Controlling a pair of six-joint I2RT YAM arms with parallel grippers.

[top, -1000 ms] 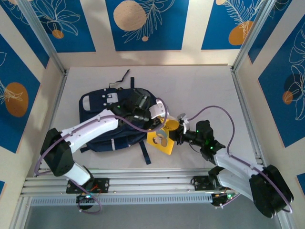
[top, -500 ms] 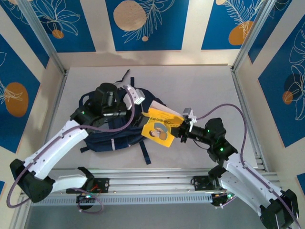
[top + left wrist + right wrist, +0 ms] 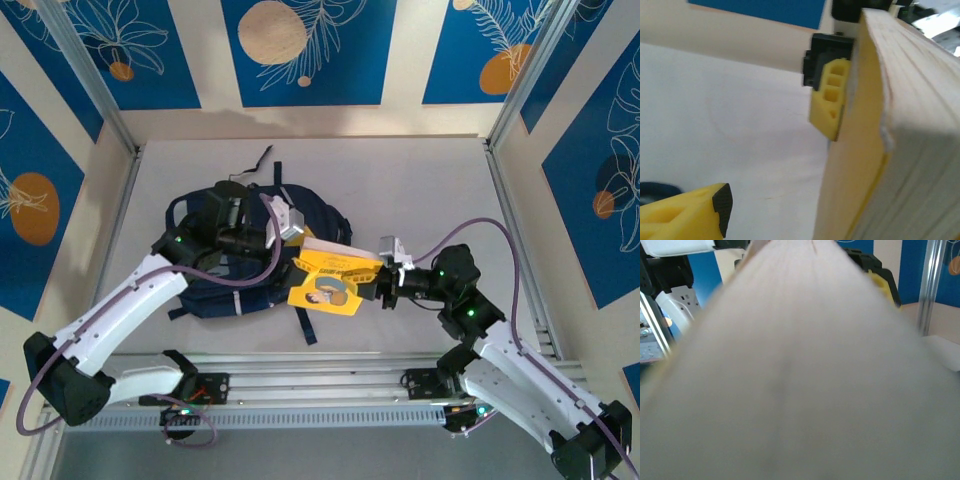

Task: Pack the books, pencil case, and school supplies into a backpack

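My right gripper (image 3: pixel 384 284) is shut on the right edge of a yellow book (image 3: pixel 328 281) and holds it lifted off the table, next to the navy backpack (image 3: pixel 215 292). In the left wrist view the book (image 3: pixel 860 150) stands on edge, with a right-gripper finger (image 3: pixel 830 97) pressed on its yellow cover. My left gripper (image 3: pixel 296 250) is open at the book's left end, above the backpack. One left finger (image 3: pixel 715 205) is well clear of the cover; the other is hidden. The blurred page edge of the book (image 3: pixel 800 365) lies right in front of the right wrist camera.
The backpack lies left of centre on the white table (image 3: pixel 420 190), its straps (image 3: pixel 306 325) trailing toward the near edge. Metal frame posts (image 3: pixel 515 230) and patterned walls bound the table on three sides.
My left gripper has come up, opened, and now sits at the book's left end. My right gripper has lifted the yellow book.
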